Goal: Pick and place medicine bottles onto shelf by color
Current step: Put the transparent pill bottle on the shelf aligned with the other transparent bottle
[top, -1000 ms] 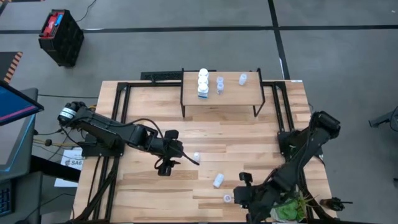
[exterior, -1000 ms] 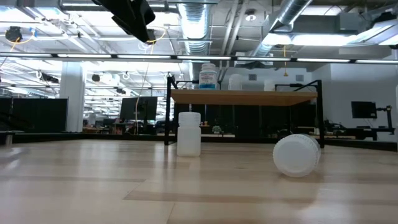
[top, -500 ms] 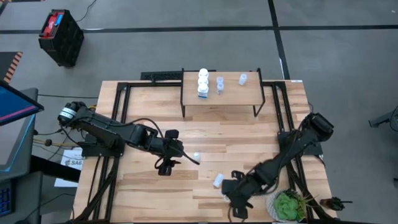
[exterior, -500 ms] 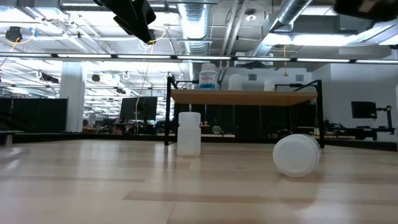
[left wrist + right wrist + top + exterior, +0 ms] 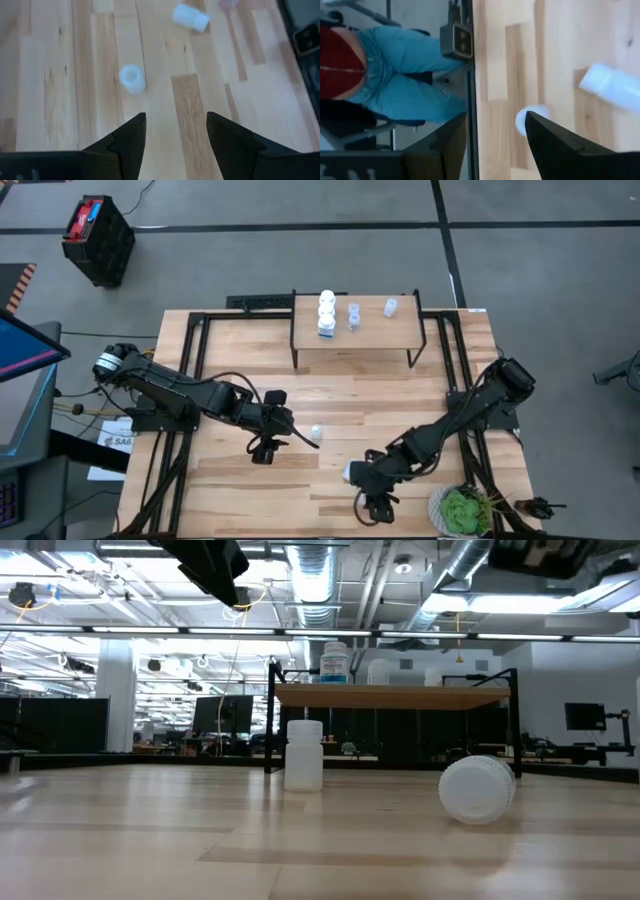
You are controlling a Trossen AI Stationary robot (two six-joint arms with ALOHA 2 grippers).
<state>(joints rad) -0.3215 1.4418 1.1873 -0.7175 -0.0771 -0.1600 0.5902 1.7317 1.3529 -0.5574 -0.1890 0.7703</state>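
Wooden tabletop holds an upright white bottle; left claw and right claw both released.

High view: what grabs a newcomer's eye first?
The two dark arms reaching inward: the left pincer open beside an upright white bottle mid-table, the right pincer open near the front edge by a toppled bottle. Next, the raised shelf at the back, with a white bottle row at its left and three pale blue bottles spaced to the right.
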